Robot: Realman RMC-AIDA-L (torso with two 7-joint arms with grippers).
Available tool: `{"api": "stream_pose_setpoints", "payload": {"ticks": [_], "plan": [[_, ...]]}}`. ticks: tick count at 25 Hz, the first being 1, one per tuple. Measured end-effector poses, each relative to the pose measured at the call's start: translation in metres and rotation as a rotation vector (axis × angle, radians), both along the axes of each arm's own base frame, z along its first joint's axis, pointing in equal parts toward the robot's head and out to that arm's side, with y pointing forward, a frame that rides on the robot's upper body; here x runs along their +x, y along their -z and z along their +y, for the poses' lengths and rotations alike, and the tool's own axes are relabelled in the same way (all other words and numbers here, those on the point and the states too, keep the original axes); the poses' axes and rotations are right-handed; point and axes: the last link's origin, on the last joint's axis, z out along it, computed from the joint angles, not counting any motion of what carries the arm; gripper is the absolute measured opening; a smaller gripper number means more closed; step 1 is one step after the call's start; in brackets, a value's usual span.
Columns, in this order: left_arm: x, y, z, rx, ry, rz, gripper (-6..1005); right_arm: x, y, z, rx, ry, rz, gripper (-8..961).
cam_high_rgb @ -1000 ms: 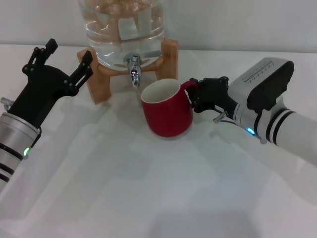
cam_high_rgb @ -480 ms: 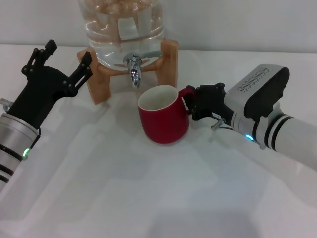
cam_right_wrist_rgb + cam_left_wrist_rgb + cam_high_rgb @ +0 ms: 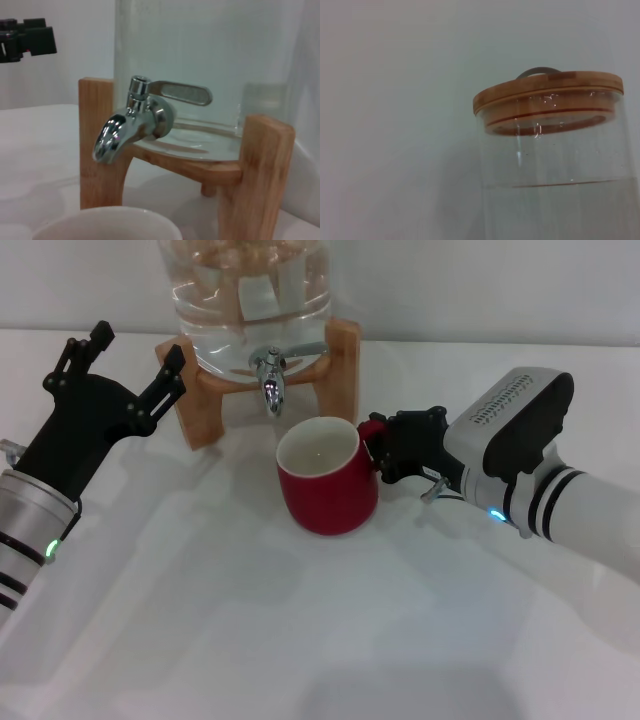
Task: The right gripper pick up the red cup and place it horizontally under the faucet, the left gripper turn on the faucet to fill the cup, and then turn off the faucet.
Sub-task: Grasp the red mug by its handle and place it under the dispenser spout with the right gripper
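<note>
Head view: right end effector [image 3: 383, 452] pinches the squat dark-red ceramic cup [image 3: 326, 488] by its handle, just below the chrome faucet [image 3: 270, 380]; left end effector [image 3: 130, 365] hovers spread beside the wooden stand [image 3: 205, 400].

Head cam looks forward and down on the surface [image 3: 300, 640], wide, both arms in frame. Left wrist cam sits close to the water jar [image 3: 560, 165], level with its wooden lid [image 3: 547, 92]. Right wrist cam sits low and close, facing the faucet [image 3: 135, 120]. All three views share the jar.
</note>
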Motion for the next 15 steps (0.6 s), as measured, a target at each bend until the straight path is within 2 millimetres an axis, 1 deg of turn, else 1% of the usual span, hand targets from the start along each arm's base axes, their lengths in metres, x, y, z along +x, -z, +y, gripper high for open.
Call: {"api": "stream_pose_setpoints", "payload": {"ticks": [12,15], "plan": [[-0.0011,0.0001,-0.0009,-0.001,-0.004,-0.001,875,-0.0058,0.0019,0.0003,-0.008,-0.014,0.002,125],[-0.0012,0.0001,-0.0009,-0.001,-0.004,-0.001,875,-0.0059,0.002,0.0007,-0.009,-0.011,0.0,156]]}}
